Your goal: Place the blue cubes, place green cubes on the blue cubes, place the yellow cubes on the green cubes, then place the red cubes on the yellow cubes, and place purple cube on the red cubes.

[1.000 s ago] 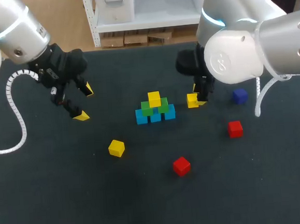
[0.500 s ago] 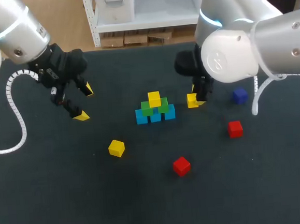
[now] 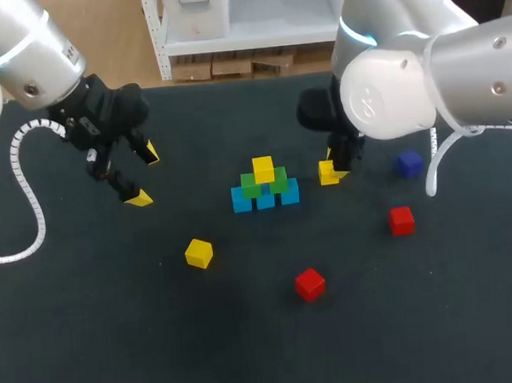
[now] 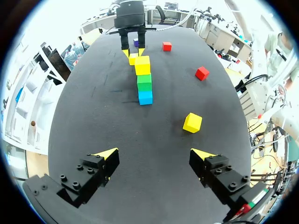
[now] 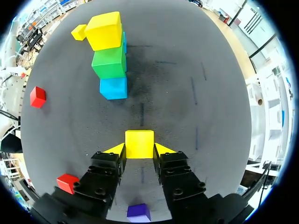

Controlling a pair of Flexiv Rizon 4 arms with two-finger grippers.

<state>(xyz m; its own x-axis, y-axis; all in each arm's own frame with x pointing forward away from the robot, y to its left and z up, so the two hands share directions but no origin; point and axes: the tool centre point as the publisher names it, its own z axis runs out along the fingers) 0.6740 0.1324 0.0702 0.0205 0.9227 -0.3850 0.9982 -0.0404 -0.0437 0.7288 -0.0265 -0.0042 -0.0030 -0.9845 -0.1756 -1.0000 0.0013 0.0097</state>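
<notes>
The right gripper is clamping a yellow cube between both fingers. In the head view the green cubes are lying near, at nine o'clock. The left gripper, fingers apart, is hanging farther off.

I work in a robotics lab, at a test bench. Two bulky grey-white jointed machine arms, my left arm and right arm, come in over a wide table covered in dark matte cloth. A white ribbed cable hose loops off the left one. On the cloth sit only small coloured cubes (plain blocks): a stepped blue, green and yellow cube stack and two red, one yellow and one blue loose cube. My black right gripper pinches a yellow cube.
</notes>
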